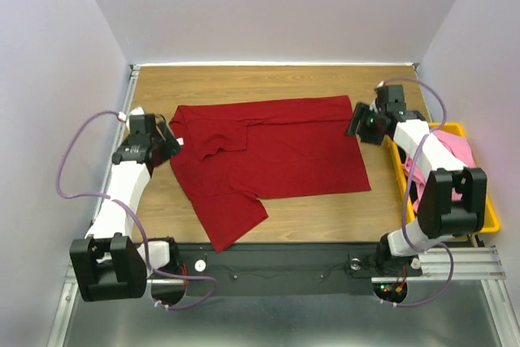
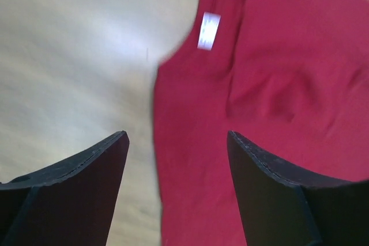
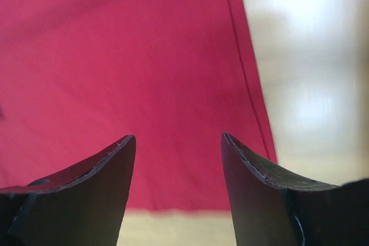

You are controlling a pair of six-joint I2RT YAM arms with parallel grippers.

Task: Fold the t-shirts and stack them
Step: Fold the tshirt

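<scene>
The dark red t-shirt lies spread across the middle of the wooden surface, its neck toward the left edge and its hem toward the right edge. One sleeve sticks out toward the near edge, while the cloth by the far-left shoulder looks doubled in over the chest. The left jaws stand released, nothing between them, hovering at the shirt's left side where the neck edge meets bare wood; the white neck label shows just ahead of them in the left wrist view. The right jaws are likewise spread and empty, poised over the hem at the shirt's far-right corner, with red cloth below and wood just beside it in the right wrist view. A pink t-shirt waits bunched in the yellow bin at the right edge. This reads as an early stage of the first fold: the garment is laid out and roughly flat, one side seemingly turned in, and no folded stack is to be seen. The next move probably calls for both sets of jaws to come down onto the cloth edges beneath them, pinch only the top layer without dragging the body of the shirt, and carry matching points over together so that the crease falls straight.
</scene>
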